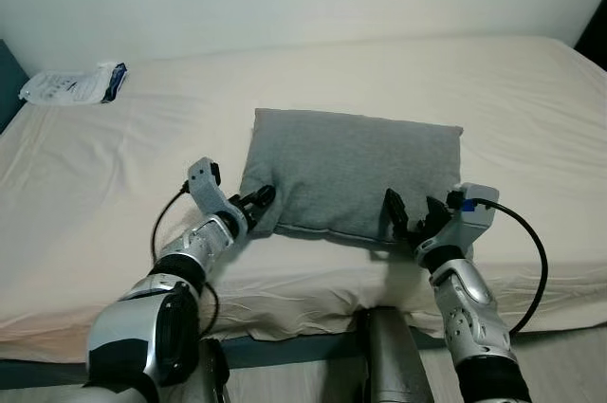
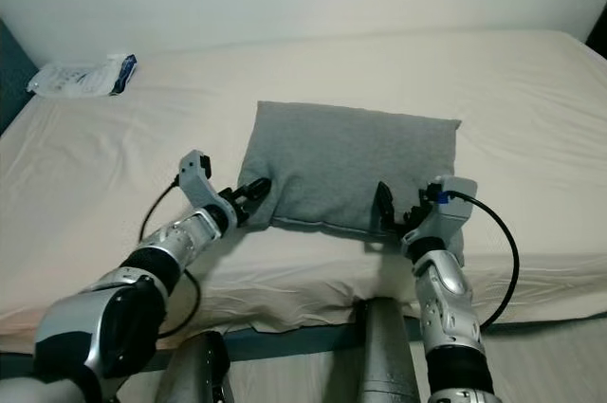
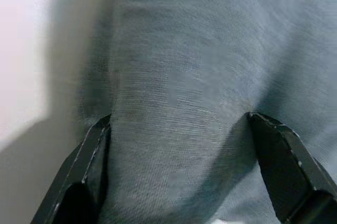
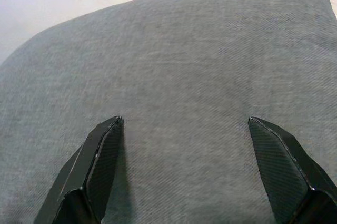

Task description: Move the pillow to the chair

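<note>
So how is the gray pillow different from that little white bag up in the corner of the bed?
The pillow is gray cloth; the bag is white, crinkly plastic with a dark blue end. The pillow looks far bigger and plumper, the bag small and flat. The pillow sits near the bed's front edge, with the left gripper and right gripper open at its corners; the bag lies far back, untouched. Both rest on the cream bed.

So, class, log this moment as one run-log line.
pillow on bed | left end effector open, near-left corner | right end effector open, near edge
</note>
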Controlling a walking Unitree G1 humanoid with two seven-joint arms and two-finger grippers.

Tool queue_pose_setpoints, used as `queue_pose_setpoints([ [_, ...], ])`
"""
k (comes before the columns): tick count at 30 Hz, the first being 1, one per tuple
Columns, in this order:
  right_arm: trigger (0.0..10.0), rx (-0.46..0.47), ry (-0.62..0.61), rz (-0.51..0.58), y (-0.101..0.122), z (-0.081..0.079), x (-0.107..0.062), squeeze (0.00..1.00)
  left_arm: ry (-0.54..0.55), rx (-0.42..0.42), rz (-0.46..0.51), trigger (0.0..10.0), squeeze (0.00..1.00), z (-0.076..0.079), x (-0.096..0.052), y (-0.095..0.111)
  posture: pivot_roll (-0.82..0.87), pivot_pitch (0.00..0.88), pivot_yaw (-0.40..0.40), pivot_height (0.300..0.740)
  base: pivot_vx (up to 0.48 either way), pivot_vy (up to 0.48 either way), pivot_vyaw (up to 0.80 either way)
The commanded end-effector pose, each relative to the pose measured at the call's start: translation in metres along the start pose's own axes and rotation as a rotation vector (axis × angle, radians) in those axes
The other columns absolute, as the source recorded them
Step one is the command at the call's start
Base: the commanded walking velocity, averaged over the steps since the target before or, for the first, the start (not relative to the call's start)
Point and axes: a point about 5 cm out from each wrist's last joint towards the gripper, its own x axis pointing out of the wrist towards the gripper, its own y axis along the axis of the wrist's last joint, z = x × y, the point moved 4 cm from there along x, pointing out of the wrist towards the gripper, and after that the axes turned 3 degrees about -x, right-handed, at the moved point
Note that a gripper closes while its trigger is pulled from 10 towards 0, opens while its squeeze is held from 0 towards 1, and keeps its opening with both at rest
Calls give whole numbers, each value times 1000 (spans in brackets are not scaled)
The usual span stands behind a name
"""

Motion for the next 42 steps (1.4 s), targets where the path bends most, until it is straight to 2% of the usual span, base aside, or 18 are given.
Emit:
queue_pose_setpoints([
  [1,10000,26,14,-53,-13,-6,-1,0,-103,3,-98,10000,0,22,8,-24,-99,141,29,526,0,0,0],
  [2,10000,25,15,-55,-12,-6,1,0,-131,20,-111,0,0,26,9,-27,-94,136,23,526,0,0,0],
  [5,10000,19,16,-64,-11,-6,5,0,-197,89,-162,0,0,33,8,-35,-90,137,17,526,0,0,0],
  [8,10000,8,7,-71,-11,-6,10,0,-233,205,-269,0,0,29,4,-52,-92,121,11,526,0,0,0],
  [9,10000,8,7,-71,-11,-6,10,0,-233,205,-269,0,0,29,4,-52,-92,121,11,526,0,0,0],
  [13,10000,9,2,-72,-9,-7,14,0,-106,249,-295,0,0,10,1,-57,-85,108,4,526,0,0,0],
  [15,10000,8,-4,-74,-9,-8,17,0,0,201,-246,0,0,-3,0,-52,-82,90,-4,526,0,0,0],
  [18,10000,5,-2,-74,-8,-10,20,0,42,166,-210,0,0,-10,-2,-48,-81,77,-6,526,0,0,0],
  [23,10000,4,-5,-54,-4,-10,21,0,29,54,-147,0,0,-13,-4,-37,-74,50,-14,526,0,0,0],
  [25,10000,-12,-54,-15,3,0,22,0,-17,-52,-84,0,0,-13,-9,-17,-64,46,-12,526,0,0,0],
  [26,10000,-12,-54,-15,3,0,22,0,-17,-52,-84,0,0,-13,-9,-17,-64,46,-12,526,0,0,0],
  [28,10000,-16,-126,16,10,13,24,0,-97,-16,-96,0,0,-19,-25,8,-46,36,-13,526,0,0,0],
  [31,10000,-17,-143,21,11,16,24,0,-111,15,-107,0,0,-23,-32,16,-44,35,-13,526,0,0,0],
  [33,10000,-24,-137,23,12,15,27,0,-150,113,-136,0,0,-35,-56,41,-33,30,-11,526,0,0,0],
  [35,10000,-24,-137,23,12,15,27,0,-150,113,-136,0,0,-35,-56,41,-33,30,-11,526,0,0,0],
  [37,10000,-16,-140,30,13,15,28,0,-184,237,-194,0,0,-47,-84,61,-23,26,-14,526,0,0,0],
  [39,10000,-16,-140,30,13,15,28,0,-184,237,-194,0,0,-47,-84,61,-23,26,-14,526,0,0,0],
  [42,10000,-9,-154,33,13,18,29,0,-155,327,-250,0,0,-60,-104,67,-18,28,-15,526,0,0,0],
])
